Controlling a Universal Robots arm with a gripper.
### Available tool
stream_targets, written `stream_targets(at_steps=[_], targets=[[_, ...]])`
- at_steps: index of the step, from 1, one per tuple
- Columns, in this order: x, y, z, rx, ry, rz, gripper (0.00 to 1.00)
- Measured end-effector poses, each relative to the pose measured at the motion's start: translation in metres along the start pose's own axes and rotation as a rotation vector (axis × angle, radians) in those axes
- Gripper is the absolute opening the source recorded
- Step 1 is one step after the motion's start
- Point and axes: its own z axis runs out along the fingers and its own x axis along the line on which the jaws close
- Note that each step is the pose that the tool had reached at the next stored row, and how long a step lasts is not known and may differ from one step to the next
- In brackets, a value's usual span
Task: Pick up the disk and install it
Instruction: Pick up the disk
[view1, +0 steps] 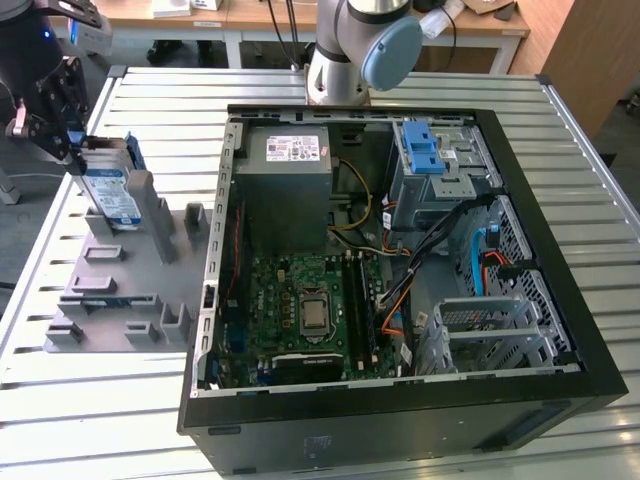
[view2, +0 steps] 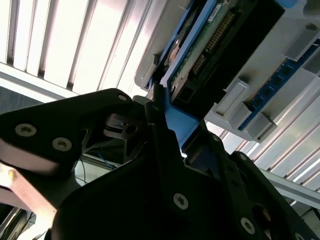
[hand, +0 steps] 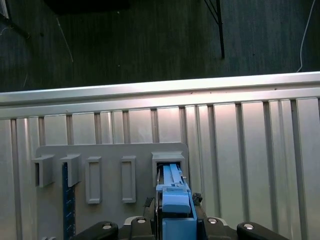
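Gripped: the disk (view1: 110, 193), gripper (view1: 76, 155) closed narrow on it, black fingers (view2: 156, 114) pressed to either side of the blue carrier bracket (hand: 175, 202).
Silver-metal drive w/ white-and-blue label, blue plastic frame round it. Green circuit board & connector row along one face in the second wrist view.
Sits upper left in the exterior view, on edge & tilted a little, at a slot of the grey fixture plate (view1: 120, 290).
Lower edge hidden behind a grey post (view1: 140, 205), so can't tell if seated or lifted clear.

Open air above & toward the exterior view's left; beyond the fixture just ribbed metal table (view1: 590, 200), then its rail & dark floor (hand: 150, 40).
More upright grey posts & slots on the plate; a second blue strip (hand: 65, 200) lying in one, toward the other end from the disk's slot.

Toward the exterior view's right, just beside the fixture: side wall of the open PC case (view1: 400, 420), filling centre & right of frame.
Inside: grey power supply (view1: 290, 175) upper left, motherboard (view1: 300, 300) below it, blue latch piece (view1: 420, 155) on the bay at upper right, loose cables (view1: 440, 250) across the middle, bare metal cage (view1: 485, 330) lower right.
Arm base (view1: 345, 50) at top centre, behind the case.
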Motion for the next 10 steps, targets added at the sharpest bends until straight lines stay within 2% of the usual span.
stream_targets(at_steps=[6, 10], targets=[[0.0001, 0.0000, 0.0001, 0.0001, -0.0001, -0.004, 0.37], [0.0003, 0.0004, 0.0001, -0.0004, 0.0003, -0.035, 0.37]])
